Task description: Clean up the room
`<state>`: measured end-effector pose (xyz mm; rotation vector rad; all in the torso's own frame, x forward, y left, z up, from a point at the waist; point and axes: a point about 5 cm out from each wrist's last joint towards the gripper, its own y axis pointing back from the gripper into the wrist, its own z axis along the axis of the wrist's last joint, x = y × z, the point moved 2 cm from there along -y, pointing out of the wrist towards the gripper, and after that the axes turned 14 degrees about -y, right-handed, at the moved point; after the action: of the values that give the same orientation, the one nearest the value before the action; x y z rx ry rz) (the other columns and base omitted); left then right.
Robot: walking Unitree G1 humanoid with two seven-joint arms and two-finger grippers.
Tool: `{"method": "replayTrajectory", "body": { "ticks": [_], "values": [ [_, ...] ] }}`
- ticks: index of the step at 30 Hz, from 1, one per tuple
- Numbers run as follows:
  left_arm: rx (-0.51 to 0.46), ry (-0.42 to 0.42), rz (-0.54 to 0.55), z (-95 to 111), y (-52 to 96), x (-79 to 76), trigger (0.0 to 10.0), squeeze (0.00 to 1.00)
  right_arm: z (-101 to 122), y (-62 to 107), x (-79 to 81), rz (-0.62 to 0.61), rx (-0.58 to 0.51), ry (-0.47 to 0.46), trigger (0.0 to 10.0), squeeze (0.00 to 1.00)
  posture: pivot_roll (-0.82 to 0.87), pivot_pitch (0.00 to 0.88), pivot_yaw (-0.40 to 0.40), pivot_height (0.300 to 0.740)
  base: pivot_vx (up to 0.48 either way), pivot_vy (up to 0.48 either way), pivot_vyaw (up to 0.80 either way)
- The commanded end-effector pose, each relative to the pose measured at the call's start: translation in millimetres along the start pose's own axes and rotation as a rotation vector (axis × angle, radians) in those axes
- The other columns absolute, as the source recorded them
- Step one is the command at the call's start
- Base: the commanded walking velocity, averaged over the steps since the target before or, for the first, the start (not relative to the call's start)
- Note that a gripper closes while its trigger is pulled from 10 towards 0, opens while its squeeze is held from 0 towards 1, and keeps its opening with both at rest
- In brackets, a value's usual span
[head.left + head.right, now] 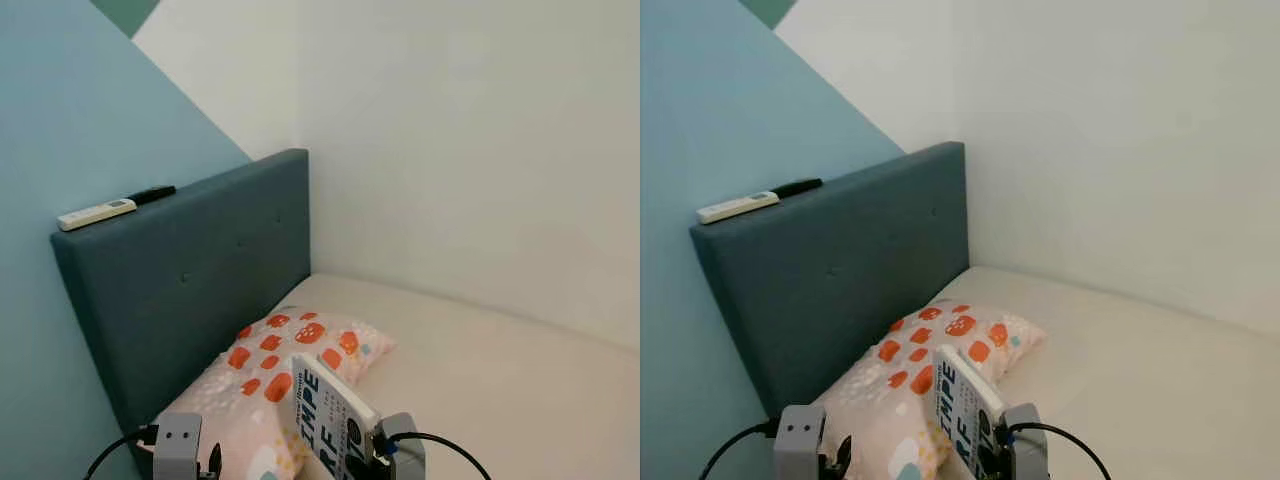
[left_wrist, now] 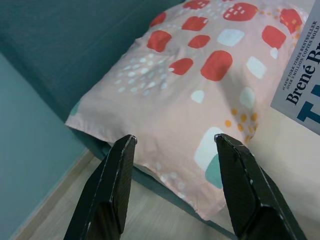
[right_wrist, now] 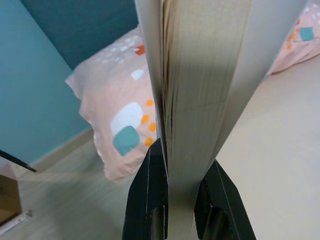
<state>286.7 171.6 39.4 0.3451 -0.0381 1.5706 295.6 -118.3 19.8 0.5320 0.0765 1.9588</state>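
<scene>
Pink pillow (image 1: 275, 385) lies beside gripped book (image 1: 330, 420).

This is a bedroom in a home: a bed (image 1: 480, 370) with a padded blue-grey headboard (image 1: 200, 270) stands in a corner of blue and white walls (image 1: 450, 140), with a patterned pillow (image 1: 270, 375) on it and wood flooring (image 2: 150, 215) beside.

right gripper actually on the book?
Touching. The right wrist view shows the right gripper with both black fingers pressed against the book, one per side.
</scene>
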Motion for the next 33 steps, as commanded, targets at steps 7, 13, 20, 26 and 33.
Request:
{"method": "replayTrajectory", "body": {
  "ticks": [7, 13, 20, 26, 33],
  "values": [
    [0.009, -0.022, -0.001, -3, 1.1, 0.9, 10.0, 0.0, 5, -2.9, 5.7, 0.028, -0.026, 0.025, 10.0, 0.0, 0.02, 0.095, -0.006, 0.74, 0.0, 0.0, 0.77],
    [0.01, -0.022, 0.006, -3, 0.8, 1.7, 10.0, 0.0, 6, -3.2, 5.8, 0.029, -0.03, 0.025, 10.0, 0.0, 0.02, 0.098, -0.006, 0.74, 0.0, 0.0, 0.74],
    [0.028, -0.027, 0.033, -5, 1.5, 4.3, 10.0, 0.0, 8, -3.0, 5.8, 0.037, -0.045, 0.005, 10.0, 0.0, 0.02, 0.096, -0.011, 0.74, 0.0, 0.0, 0.0],
    [0.059, -0.074, 0.051, -8, -0.7, 6.5, 10.0, 0.0, 7, -3.4, 6.2, 0.038, -0.042, 0.003, 10.0, 0.0, 0.02, 0.094, -0.011, 0.74, 0.0, -0.4, 0.0],
    [0.069, -0.033, 0.085, -8, -3.1, 11.5, 10.0, 0.0, 7, -3.3, 5.1, 0.03, -0.043, 0.002, 10.0, 0.0, 0.02, 0.087, -0.007, 0.74, 0.0, -0.058, 0.0]
  ]
}}
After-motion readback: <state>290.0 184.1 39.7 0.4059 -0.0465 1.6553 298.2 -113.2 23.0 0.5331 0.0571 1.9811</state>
